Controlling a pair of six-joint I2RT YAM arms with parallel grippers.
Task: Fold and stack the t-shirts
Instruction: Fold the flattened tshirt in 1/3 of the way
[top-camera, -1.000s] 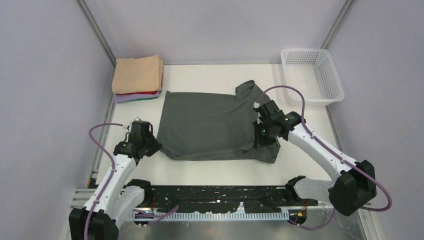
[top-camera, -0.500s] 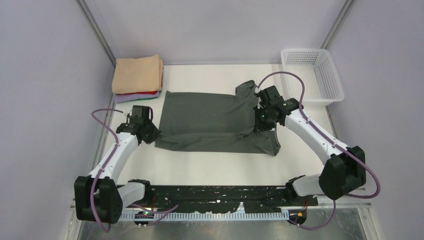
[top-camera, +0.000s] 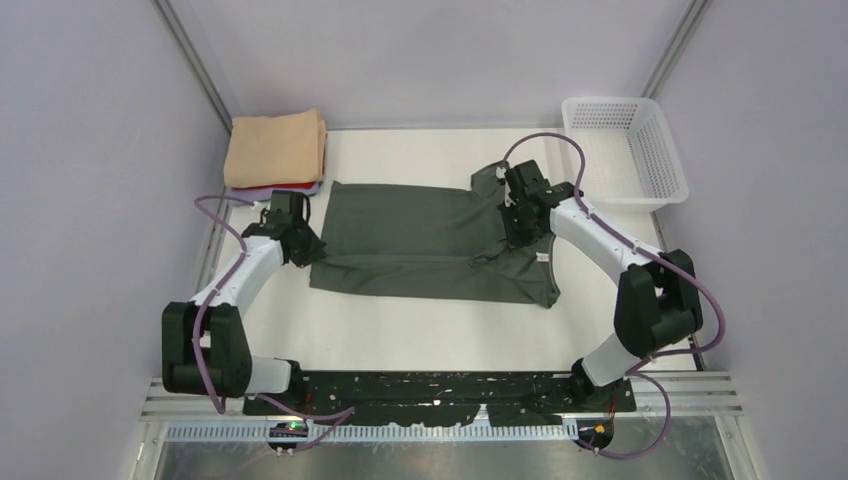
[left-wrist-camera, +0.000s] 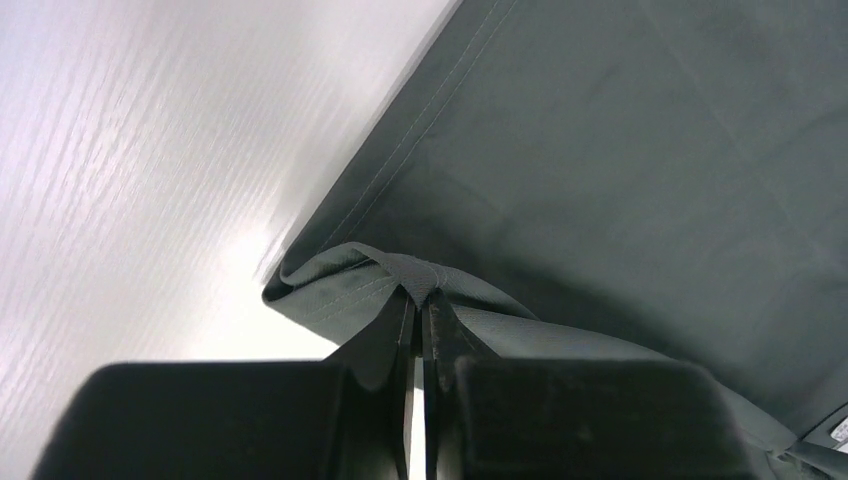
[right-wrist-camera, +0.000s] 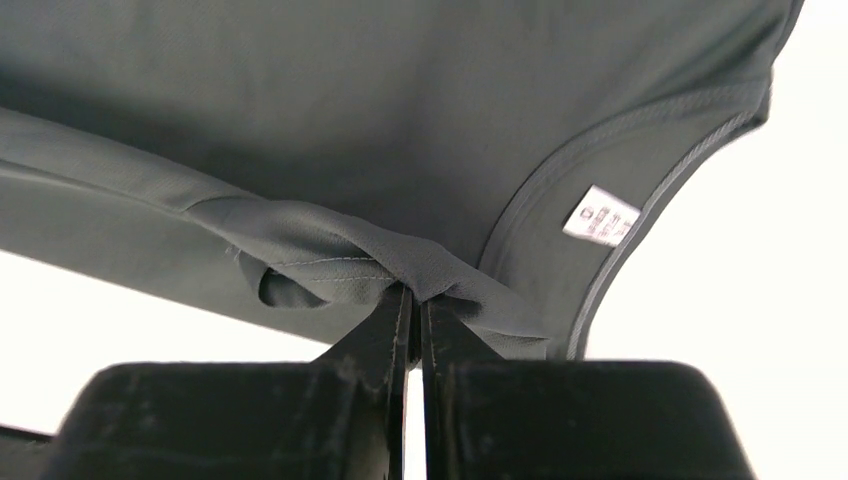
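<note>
A dark charcoal-grey t-shirt (top-camera: 420, 225) lies spread across the middle of the table, its near part doubled over along a crease. My left gripper (top-camera: 312, 254) is shut on a bunched hem corner of the shirt (left-wrist-camera: 650, 150) at its left end, the cloth pinched at the tips (left-wrist-camera: 420, 296). My right gripper (top-camera: 516, 236) is shut on a fold of the shirt (right-wrist-camera: 350, 100) at the collar end, with the tips (right-wrist-camera: 414, 296) near the white neck label (right-wrist-camera: 600, 216). Folded t-shirts (top-camera: 275, 148) are stacked at the back left, peach-tan on top.
A white mesh basket (top-camera: 640, 190) stands at the back right. A red edge (top-camera: 300, 186) shows under the peach-tan shirt in the stack. Grey walls close in both sides, and bare white table (top-camera: 420, 335) lies between the shirt and the arm bases.
Both grippers have carried the shirt's near edge away from the bases toward the back, laying it over the rest. The arms are stretched out further and the shirt looks narrower.
</note>
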